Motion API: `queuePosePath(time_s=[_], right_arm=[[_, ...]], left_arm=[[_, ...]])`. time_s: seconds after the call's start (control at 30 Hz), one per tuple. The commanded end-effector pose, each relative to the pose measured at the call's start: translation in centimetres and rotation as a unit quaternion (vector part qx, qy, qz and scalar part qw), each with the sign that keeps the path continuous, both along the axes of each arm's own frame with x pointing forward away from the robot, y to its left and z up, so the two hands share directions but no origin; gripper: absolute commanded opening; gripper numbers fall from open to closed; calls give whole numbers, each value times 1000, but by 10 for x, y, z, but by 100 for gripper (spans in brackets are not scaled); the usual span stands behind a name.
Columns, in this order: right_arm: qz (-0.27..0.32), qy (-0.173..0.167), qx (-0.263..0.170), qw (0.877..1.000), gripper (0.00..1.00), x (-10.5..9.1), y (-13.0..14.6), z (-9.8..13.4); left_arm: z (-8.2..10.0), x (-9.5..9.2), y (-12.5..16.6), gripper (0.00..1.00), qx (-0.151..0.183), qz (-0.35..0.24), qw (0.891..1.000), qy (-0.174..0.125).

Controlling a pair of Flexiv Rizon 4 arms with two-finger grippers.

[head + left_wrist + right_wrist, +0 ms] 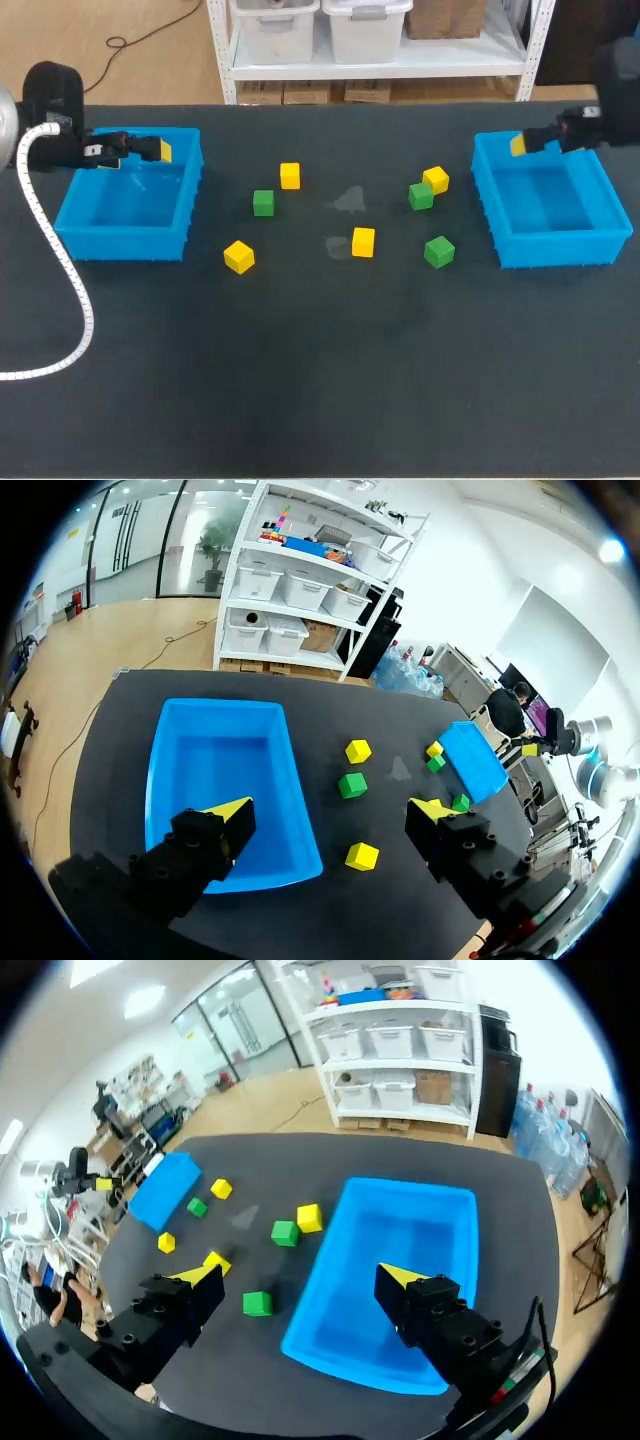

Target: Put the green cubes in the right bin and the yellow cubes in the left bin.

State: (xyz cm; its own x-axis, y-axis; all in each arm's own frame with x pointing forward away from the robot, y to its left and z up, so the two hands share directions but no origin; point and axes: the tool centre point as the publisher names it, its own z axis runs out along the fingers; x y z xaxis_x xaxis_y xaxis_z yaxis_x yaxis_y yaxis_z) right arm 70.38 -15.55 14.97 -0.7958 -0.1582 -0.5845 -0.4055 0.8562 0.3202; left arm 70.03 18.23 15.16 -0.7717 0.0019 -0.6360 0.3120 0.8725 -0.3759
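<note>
Several yellow cubes lie mid-table, among them one at the back [290, 175] and one nearer the front [239, 256]. Three green cubes lie among them: one left of centre [263, 202], one touching a yellow cube [421, 196], one in front [438, 251]. The left bin [130, 195] and the right bin [548, 212] are blue and hold nothing. My left gripper [150, 148] hangs open over the left bin's far rim, with the bin [215, 780] below its fingers. My right gripper [535, 140] hangs open over the right bin's far left corner, above the bin [400, 1240].
A pale smudge [350, 200] marks the dark table mat between the cubes. A white cable [60, 260] hangs from my left arm and loops onto the table in front of the left bin.
</note>
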Motion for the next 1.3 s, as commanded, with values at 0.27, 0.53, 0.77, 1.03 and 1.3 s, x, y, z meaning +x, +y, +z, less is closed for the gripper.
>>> queuePosePath(time_s=[0.27,0.53,0.77,1.03,1.3], right_arm=[[49,97,-85,990,100,12,64,3],[101,149,-144,973,100,2,113,-26],[112,196,-163,960,100,-16,129,-63],[121,230,-181,949,100,-35,132,-97],[120,243,-217,938,100,-46,122,-111]], left_arm=[[-2,0,2,100,-5,-3,1000,-4],[-2,0,2,100,-5,-3,1000,-4],[-2,0,2,100,-5,-3,1000,-4],[-2,0,2,100,-5,-3,1000,-4],[-2,0,2,100,-5,-3,1000,-4]])
